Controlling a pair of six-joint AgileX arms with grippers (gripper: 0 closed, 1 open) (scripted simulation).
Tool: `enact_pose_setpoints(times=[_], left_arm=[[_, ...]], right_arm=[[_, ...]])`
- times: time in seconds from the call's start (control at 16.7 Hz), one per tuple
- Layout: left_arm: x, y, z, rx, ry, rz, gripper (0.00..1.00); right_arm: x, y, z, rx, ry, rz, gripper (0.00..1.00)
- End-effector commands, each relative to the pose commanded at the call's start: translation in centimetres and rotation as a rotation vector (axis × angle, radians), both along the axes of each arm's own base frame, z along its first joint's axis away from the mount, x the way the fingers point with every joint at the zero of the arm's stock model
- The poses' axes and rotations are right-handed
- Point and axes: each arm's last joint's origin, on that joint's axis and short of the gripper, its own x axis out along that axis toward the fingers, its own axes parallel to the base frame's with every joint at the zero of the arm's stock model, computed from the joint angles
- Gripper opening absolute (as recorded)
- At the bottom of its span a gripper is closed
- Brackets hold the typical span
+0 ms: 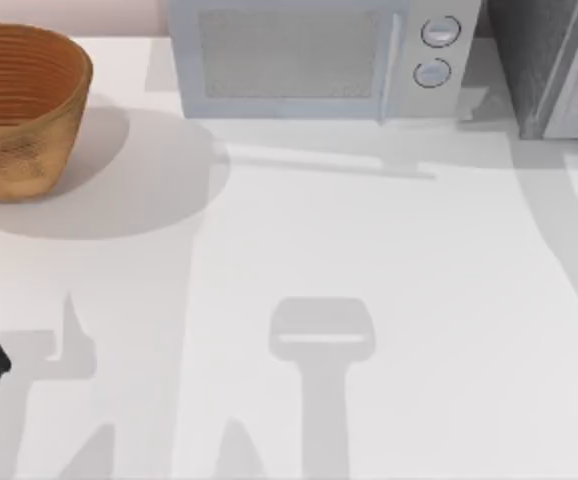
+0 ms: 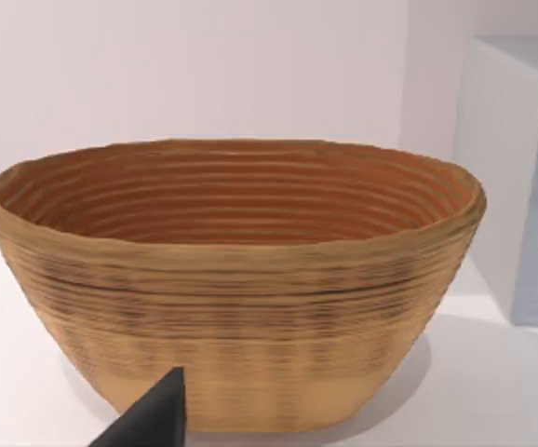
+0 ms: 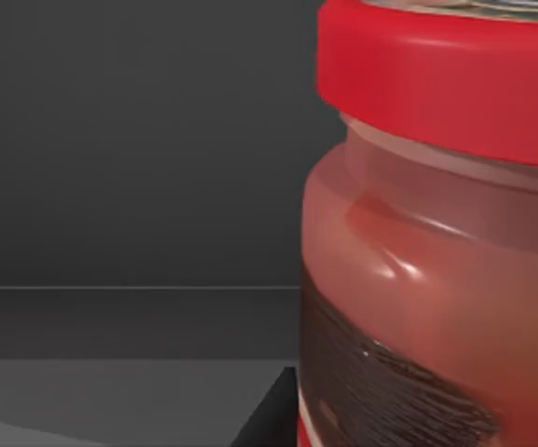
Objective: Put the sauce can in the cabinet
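Through my right wrist view I am looking at the sauce can (image 3: 437, 251) from very close, upright, with dark grey walls and a grey floor behind it, which I am taking to be the inside of the cabinet (image 1: 554, 65). From above, the cabinet is sitting at the desk's (image 1: 389, 260) far right corner, just beside the microwave (image 1: 319, 55). Whether my right tool is gripping the can or has let go, I cannot tell.

I am judging the can to be rigid and fairly light, with a glossy, smooth wall that could be slipping under a weak squeeze. The red rim is flaring wider than the neck, so I am favouring a hold on the straight wall below it, across the dark band, square to the axis so it is not tipping.

My left tool (image 2: 153, 419) is idling at the desk's left edge, facing the woven basket (image 2: 236, 279); I cannot tell its state either.
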Motion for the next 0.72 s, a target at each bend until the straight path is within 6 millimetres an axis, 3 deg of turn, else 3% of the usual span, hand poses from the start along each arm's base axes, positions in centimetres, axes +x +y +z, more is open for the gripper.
enact_pose_setpoints(times=[0.24,0.72], left_arm=[[0.0,0.0,0.0,0.000,0.000,0.000,1.00],[0.0,0.0,0.0,0.000,0.000,0.000,1.00]], right_arm=[[0.6,0.1,0.2,0.004,-0.007,0.005,0.00],[6.5,0.3,-0.2,0.001,0.011,0.001,0.00]])
